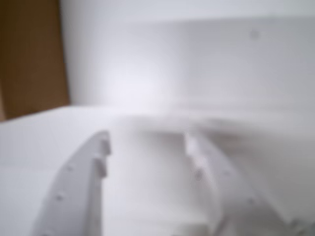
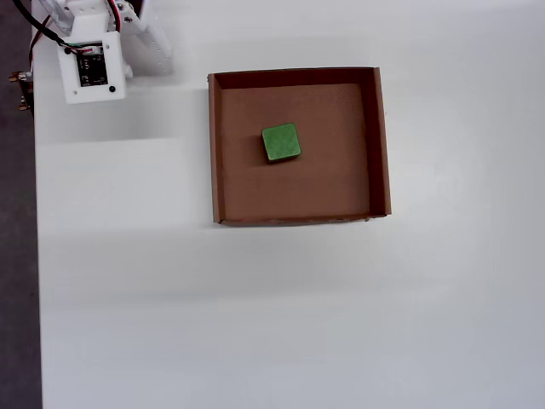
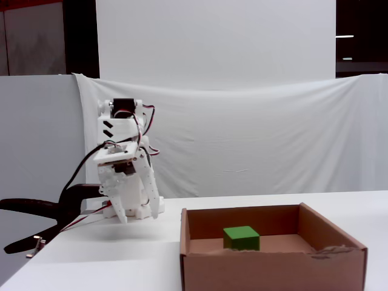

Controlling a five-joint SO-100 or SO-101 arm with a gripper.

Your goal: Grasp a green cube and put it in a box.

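The white worktop [image 2: 255, 324] is bare across its whole lower half in the overhead view, and a wide strip on the right also lies open. The box [image 2: 382, 145] sits toward the upper middle, its low walls clear of every edge of the worktop. The folded white arm [image 3: 124, 176] stands at the upper left corner in the overhead view, cut off by the frame there and well apart from the box. The green cube [image 2: 281, 142] rests flat on the box floor, slightly left of centre, touching no wall. In the blurred wrist view the gripper [image 1: 147, 147] shows its fingers spread wide apart, holding nothing.
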